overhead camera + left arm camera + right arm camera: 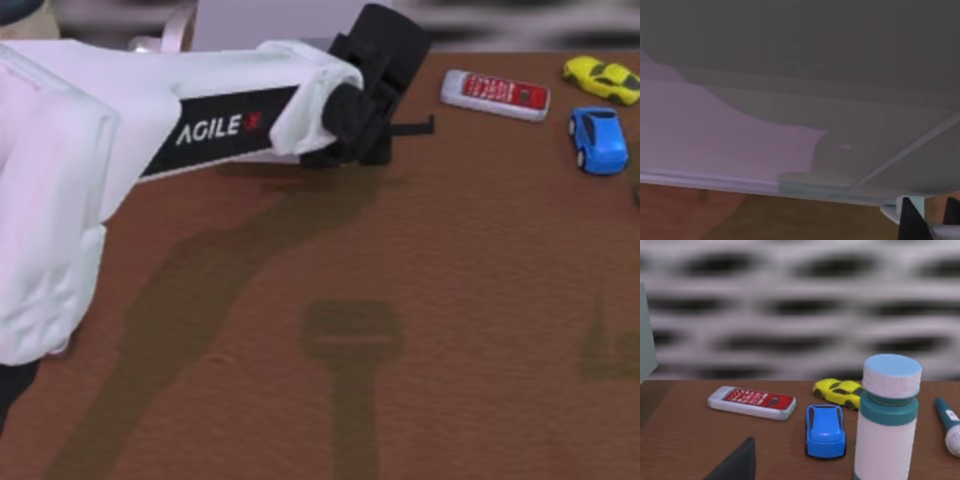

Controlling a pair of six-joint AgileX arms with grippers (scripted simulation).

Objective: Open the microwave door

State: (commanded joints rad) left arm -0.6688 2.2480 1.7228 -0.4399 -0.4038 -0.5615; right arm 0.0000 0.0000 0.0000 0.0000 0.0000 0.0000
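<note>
Grey-white, the microwave (255, 22) sits at the table's (450, 300) far edge, mostly hidden under my left arm. Its door (880, 145) is shut, its lit outside showing lilac. Whether the left gripper (405, 125) is clamped, I cannot tell. A phone (496, 95) and 2 toy cars (598, 138) lie right.

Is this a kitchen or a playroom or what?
Probably neither: a rendered tabletop test scene. A brown table holds a microwave, toy cars and a bottle, mixed oddly.
</note>
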